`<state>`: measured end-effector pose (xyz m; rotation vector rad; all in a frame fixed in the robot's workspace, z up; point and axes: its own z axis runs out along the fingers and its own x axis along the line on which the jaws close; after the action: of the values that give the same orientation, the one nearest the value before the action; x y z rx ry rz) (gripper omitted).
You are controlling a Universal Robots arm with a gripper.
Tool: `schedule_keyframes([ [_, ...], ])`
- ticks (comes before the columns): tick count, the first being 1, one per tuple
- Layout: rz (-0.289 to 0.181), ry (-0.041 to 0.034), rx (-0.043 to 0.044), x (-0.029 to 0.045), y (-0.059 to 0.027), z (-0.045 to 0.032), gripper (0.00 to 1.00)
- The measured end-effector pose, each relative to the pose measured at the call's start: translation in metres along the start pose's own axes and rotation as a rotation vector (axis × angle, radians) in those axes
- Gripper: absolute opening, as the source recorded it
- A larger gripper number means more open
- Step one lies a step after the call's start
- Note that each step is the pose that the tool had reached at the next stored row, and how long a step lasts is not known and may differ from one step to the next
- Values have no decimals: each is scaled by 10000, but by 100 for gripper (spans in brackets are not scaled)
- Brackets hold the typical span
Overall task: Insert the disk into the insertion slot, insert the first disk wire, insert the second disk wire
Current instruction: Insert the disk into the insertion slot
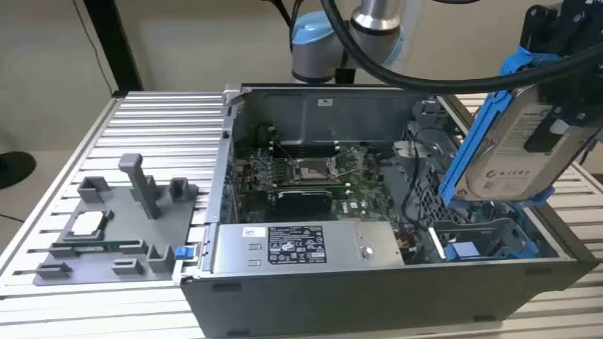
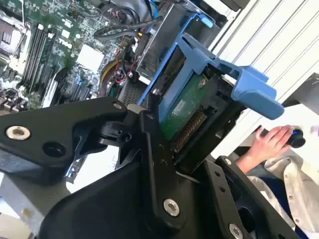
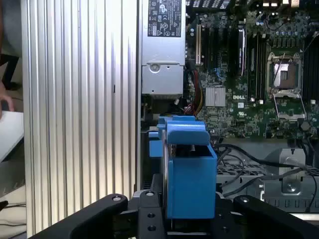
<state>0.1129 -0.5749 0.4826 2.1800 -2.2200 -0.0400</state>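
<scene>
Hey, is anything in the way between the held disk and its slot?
Nothing visible blocks it. The disk, clamped in the fingers, hangs tilted above the insertion slot at the exterior view's right, with open air between them. Black cables run beside the slot, on the motherboard side, not across its opening.

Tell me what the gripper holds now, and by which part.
The gripper holds the blue-framed disk, clamped across its upper end.
</scene>
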Motion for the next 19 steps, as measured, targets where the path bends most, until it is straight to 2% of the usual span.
schedule_keyframes([
  [12,-1,2,0,-1,-14,2,0],
  [19,-1,-1,0,-1,-63,60,0],
])
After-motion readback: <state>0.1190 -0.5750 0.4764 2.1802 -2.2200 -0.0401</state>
